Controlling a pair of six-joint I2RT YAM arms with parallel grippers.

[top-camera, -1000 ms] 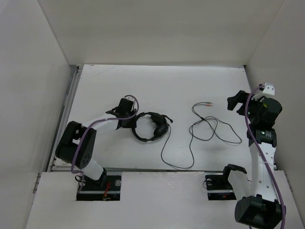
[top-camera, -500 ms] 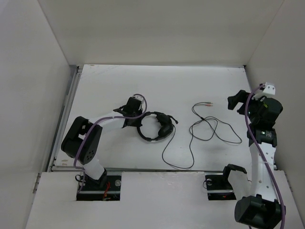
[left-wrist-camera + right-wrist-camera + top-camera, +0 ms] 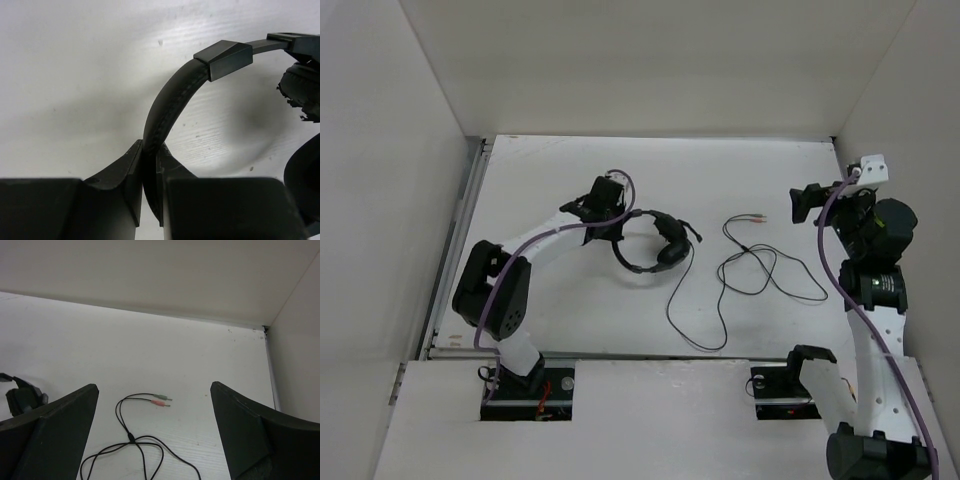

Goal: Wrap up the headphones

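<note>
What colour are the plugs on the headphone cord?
The plugs are one green, one pink, clearest in the right wrist view.

The left arm (image 3: 545, 238) and right arm (image 3: 868, 345) have white links, black joints and looping purple cables (image 3: 821, 245).

The headphones (image 3: 655, 245) are placed left of the middle of the bench (image 3: 550, 170), with the headband (image 3: 167, 107) clasped between the fingers (image 3: 127, 175) of the left gripper (image 3: 150, 170). The cord (image 3: 131, 436) is laid rightward in loops; its plugs (image 3: 161, 401) are set farther back, left of the right gripper (image 3: 807, 205)
</note>
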